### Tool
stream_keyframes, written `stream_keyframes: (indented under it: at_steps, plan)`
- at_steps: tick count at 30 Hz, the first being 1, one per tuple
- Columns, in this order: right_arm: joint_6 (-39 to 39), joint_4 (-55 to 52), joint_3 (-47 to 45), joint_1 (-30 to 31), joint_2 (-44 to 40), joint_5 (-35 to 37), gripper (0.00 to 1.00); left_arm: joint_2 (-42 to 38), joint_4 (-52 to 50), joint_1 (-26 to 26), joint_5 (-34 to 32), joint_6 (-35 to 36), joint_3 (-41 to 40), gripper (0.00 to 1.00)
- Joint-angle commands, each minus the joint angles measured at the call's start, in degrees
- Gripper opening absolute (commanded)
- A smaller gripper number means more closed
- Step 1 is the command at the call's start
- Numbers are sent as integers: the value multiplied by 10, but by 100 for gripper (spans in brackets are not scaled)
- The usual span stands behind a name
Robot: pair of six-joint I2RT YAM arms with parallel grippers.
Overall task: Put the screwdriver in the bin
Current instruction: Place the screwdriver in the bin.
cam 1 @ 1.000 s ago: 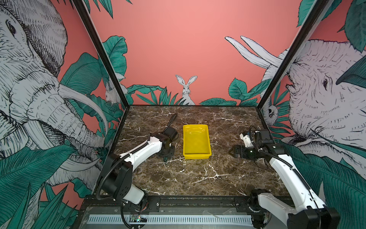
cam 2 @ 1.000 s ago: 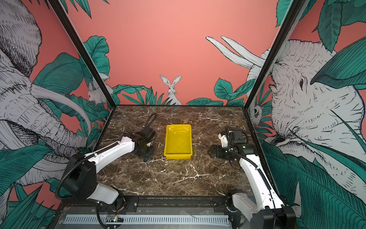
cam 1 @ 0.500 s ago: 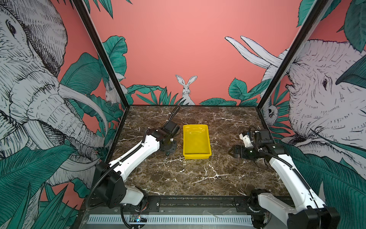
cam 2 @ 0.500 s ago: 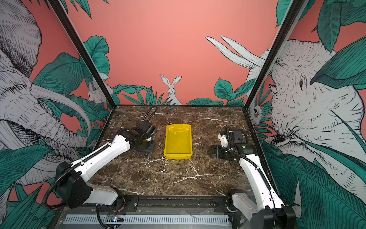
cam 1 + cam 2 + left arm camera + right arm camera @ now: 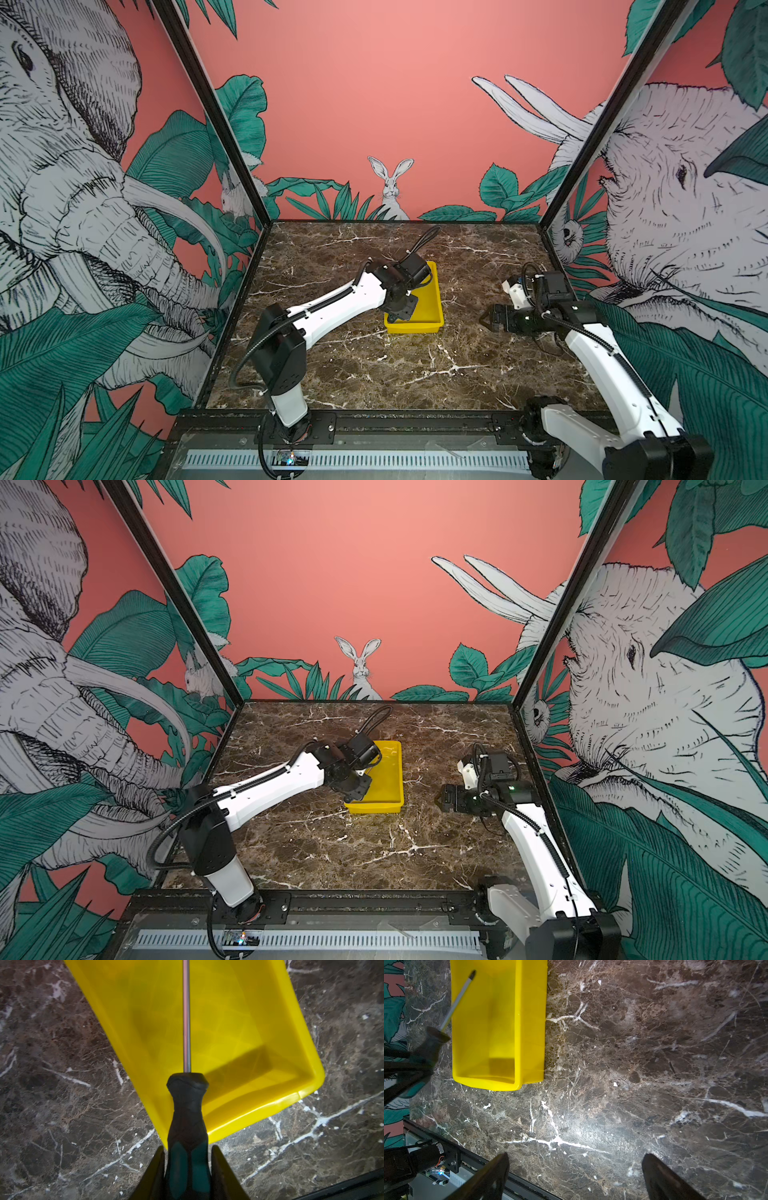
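Pinching the screwdriver (image 5: pixel 188 1109), the left end effector (image 5: pixel 188 1169) has moved over the bin (image 5: pixel 270 1076); right end effector (image 5: pixel 575 1176) spread.

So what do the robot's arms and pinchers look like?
Both arms have white shells with black joints. A ribbed black cable runs along the left arm and the right arm. The left gripper and the right gripper each have two black wedge-shaped fingers.
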Motion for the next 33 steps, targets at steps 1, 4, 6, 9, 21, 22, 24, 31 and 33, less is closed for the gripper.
stream_keyframes:
  at_steps: [1,4,6,9,21,22,24,31,33]
  plan:
    - [-9,-10,12,2,-7,2,99,8,17,-1,-4,6,20,0]
    - [-9,-10,11,2,-6,3,99,27,41,-1,-7,8,20,0]
    - [-10,-9,10,2,-6,4,99,35,55,-1,-7,8,18,0]
    - [-10,-8,10,3,-4,5,99,44,84,-1,-10,9,10,0]
    - [-12,-2,6,3,1,5,99,85,123,-1,-22,8,4,0]
    - [-12,-1,6,2,1,5,99,89,125,-1,-24,8,4,0]
    - [-12,-1,6,3,1,6,99,96,127,-1,-27,8,4,0]
    - [-12,0,5,2,3,7,99,111,144,-2,-30,7,-6,0]
    - [-12,1,5,2,4,7,99,114,149,0,-31,6,-10,0]
